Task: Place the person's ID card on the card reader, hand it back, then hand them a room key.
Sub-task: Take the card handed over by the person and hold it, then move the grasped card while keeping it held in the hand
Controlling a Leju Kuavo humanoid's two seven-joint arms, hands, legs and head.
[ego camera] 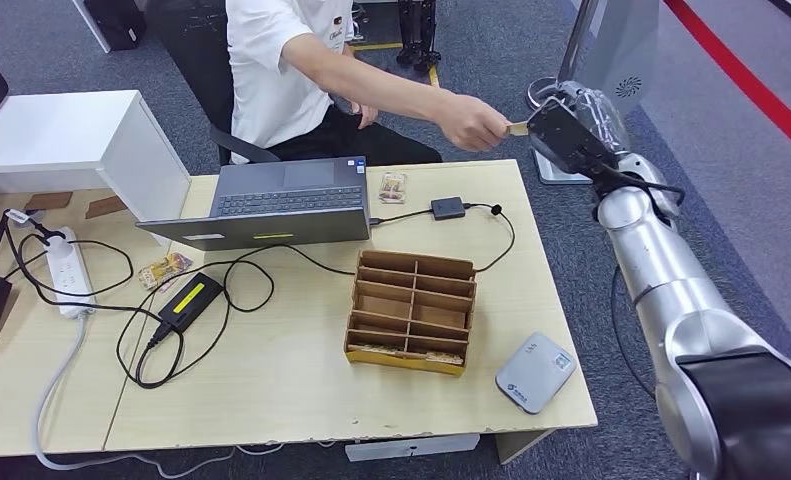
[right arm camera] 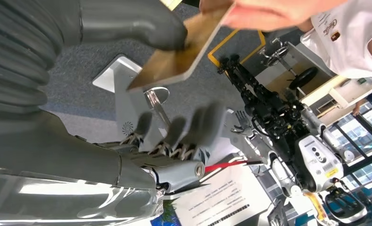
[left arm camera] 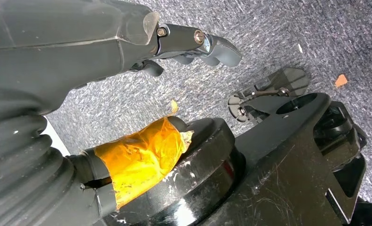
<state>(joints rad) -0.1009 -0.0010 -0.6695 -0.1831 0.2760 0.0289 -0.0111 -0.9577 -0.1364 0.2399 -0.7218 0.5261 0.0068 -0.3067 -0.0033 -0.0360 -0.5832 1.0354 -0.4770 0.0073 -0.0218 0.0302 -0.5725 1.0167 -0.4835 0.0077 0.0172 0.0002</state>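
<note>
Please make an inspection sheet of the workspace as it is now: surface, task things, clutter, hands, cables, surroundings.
Surface: light wooden table.
Task things: ID card between the person's hand and the right hand; thumb lies on it, the person grips it too. Card reader near the table's front right corner. Cardboard organizer, cards in its front row.
Clutter: open laptop, two snack packets.
Hands: left hand hangs over the carpet, holding nothing.
Cables: black leads loop from the charger; power strip.
Surroundings: grey carpet, seated person.
</note>
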